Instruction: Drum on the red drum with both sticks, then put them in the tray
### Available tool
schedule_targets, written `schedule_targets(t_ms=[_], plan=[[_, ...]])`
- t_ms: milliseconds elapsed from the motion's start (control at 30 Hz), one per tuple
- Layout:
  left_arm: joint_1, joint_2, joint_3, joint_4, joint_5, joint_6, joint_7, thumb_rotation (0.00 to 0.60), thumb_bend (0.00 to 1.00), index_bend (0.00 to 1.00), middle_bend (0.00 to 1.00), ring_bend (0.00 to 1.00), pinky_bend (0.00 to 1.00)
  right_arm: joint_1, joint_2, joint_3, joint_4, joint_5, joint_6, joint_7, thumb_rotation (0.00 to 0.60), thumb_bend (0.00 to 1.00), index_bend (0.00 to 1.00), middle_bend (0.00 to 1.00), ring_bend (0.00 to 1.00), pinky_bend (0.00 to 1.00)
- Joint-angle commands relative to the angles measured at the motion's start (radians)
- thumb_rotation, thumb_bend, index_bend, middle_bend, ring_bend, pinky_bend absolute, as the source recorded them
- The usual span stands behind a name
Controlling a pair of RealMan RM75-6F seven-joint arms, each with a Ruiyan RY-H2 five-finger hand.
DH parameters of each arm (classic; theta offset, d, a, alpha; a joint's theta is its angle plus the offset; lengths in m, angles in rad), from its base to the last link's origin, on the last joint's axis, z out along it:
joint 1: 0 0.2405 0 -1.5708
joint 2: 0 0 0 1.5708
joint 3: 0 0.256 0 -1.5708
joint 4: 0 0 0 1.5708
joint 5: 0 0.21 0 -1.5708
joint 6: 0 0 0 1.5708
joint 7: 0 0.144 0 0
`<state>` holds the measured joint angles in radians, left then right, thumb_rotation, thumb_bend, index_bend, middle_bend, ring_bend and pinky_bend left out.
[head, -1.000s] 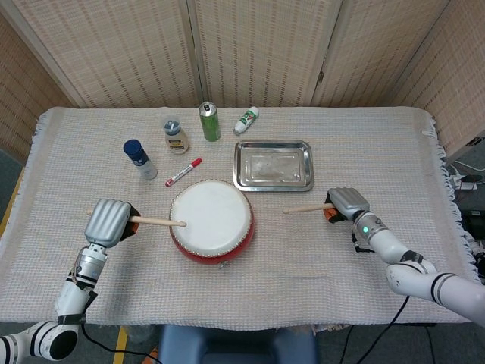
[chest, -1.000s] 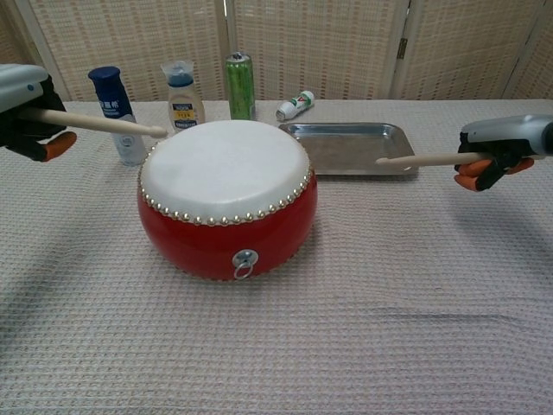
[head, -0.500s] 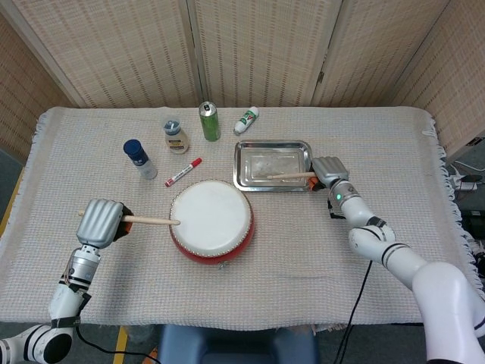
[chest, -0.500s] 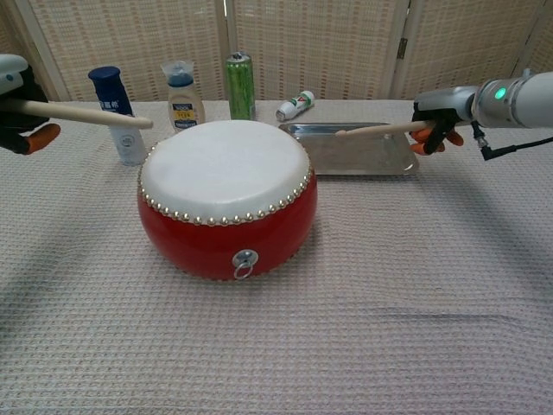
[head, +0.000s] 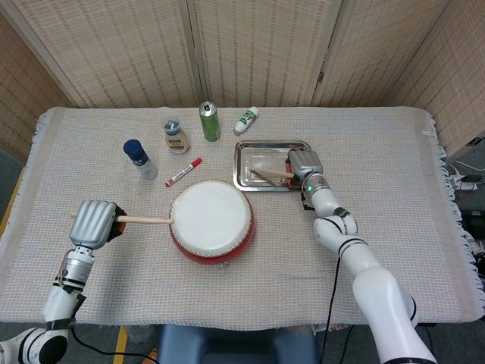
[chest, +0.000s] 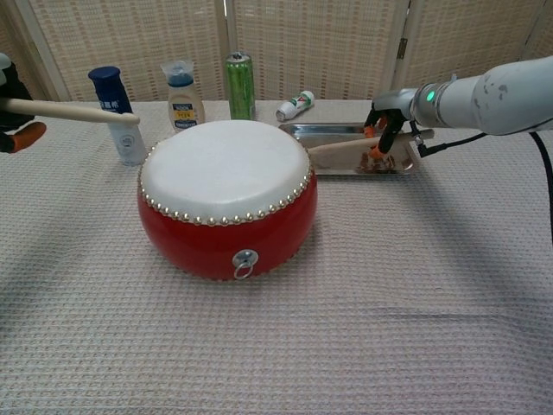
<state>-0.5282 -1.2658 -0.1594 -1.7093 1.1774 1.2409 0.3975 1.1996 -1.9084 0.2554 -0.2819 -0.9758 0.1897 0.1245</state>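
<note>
The red drum (head: 211, 220) (chest: 226, 194) with its white skin stands at the table's front centre. Behind it to the right lies the steel tray (head: 265, 142) (chest: 328, 128). My right hand (head: 301, 164) (chest: 386, 121) is over the tray's right part and grips a wooden drumstick (head: 267, 171) (chest: 341, 149), which lies low inside the tray with its tip pointing left. Left of the drum, my left hand (head: 92, 224) (chest: 13, 121) holds the other drumstick (head: 144, 220) (chest: 73, 110) level, its tip just short of the drum's left rim.
Along the back stand a blue-capped bottle (head: 139, 158), a small clear bottle (head: 176, 135), a green can (head: 210, 121) and a lying white tube (head: 246, 120). A red marker (head: 183, 172) lies just behind the drum. A woven cloth covers the table.
My right hand has swung from the right side of the table leftward over the tray and lowered its stick into it. The left hand has drawn back left, taking its stick's tip off the drum.
</note>
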Motion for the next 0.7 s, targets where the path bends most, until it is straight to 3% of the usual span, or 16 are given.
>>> schedule_targets(t_ms=[33, 167, 367, 467, 567, 700], plan=[[0.001, 0.002, -0.002, -0.003, 0.002, 0.001, -0.001, 0.600, 0.55, 1.00, 1.00, 1.00, 1.00, 0.007, -0.004, 0.014, 0.015, -0.013, -0.005, 0.013, 0.600, 0.21, 0.00, 0.08, 0.00, 0.16], [0.001, 0.002, -0.004, -0.006, 0.005, 0.002, 0.000, 0.600, 0.55, 1.00, 1.00, 1.00, 1.00, 0.013, -0.004, 0.031, 0.030, -0.025, -0.010, 0.027, 0.600, 0.11, 0.00, 0.03, 0.00, 0.12], [0.001, 0.008, -0.007, -0.016, 0.017, 0.005, 0.001, 0.600, 0.55, 1.00, 1.00, 1.00, 1.00, 0.006, 0.033, 0.049, -0.014, -0.053, -0.003, 0.048, 0.600, 0.08, 0.00, 0.02, 0.00, 0.10], [0.000, 0.016, -0.011, -0.033, 0.029, 0.005, -0.009, 0.600, 0.55, 1.00, 1.00, 1.00, 1.00, -0.013, 0.098, 0.066, -0.120, -0.073, 0.035, 0.076, 0.600, 0.08, 0.00, 0.02, 0.00, 0.11], [-0.005, 0.018, -0.012, -0.054, 0.047, -0.005, -0.033, 0.600, 0.55, 1.00, 1.00, 1.00, 1.00, -0.054, 0.210, 0.084, -0.301, -0.091, 0.073, 0.107, 0.600, 0.08, 0.00, 0.04, 0.00, 0.16], [-0.027, 0.009, -0.015, -0.063, 0.067, -0.015, 0.007, 0.600, 0.55, 1.00, 1.00, 1.00, 1.00, -0.118, 0.418, 0.098, -0.623, -0.090, 0.130, 0.101, 0.600, 0.08, 0.01, 0.12, 0.04, 0.22]])
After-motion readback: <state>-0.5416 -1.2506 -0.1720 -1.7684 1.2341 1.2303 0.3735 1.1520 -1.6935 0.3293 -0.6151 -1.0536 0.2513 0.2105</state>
